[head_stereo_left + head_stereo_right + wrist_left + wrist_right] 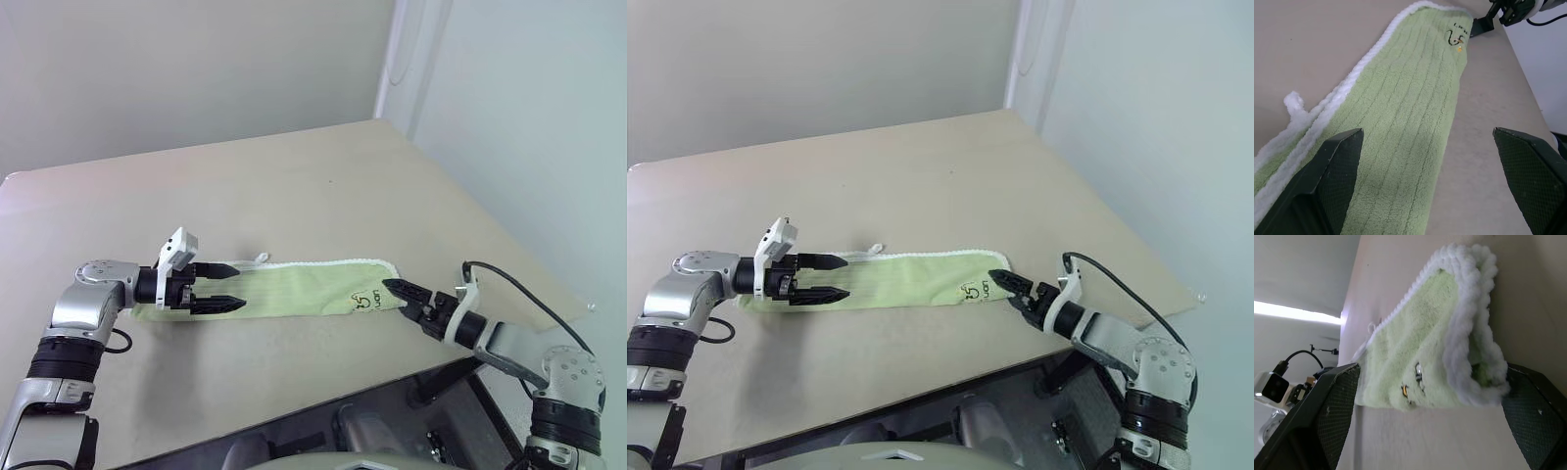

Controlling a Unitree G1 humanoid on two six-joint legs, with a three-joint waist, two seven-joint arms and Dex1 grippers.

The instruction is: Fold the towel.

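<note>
The towel [294, 289] lay flat on the table [323, 186] as a long, narrow strip, already folded lengthwise, running from the robot's left side to its right near the front edge of the table. Its white corded edging ran along the far long side, with a small white loop [261, 258] sticking out from that edge near its middle. A small dark embroidered mark [361, 300] sat close to the right end, on the top layer. The left gripper [230, 286] hovered over the left end of the strip, pointing along it toward the right, its two black fingers spread wide with one above the far edge and the other above the near edge; nothing was between them and they gripped no cloth. The right gripper [404, 294] was at the right end of the towel, pointing toward it, its fingers also spread apart. In the right wrist view the thick layered corner of the towel [1469, 333] lay between the two open fingers, unpinched.
</note>
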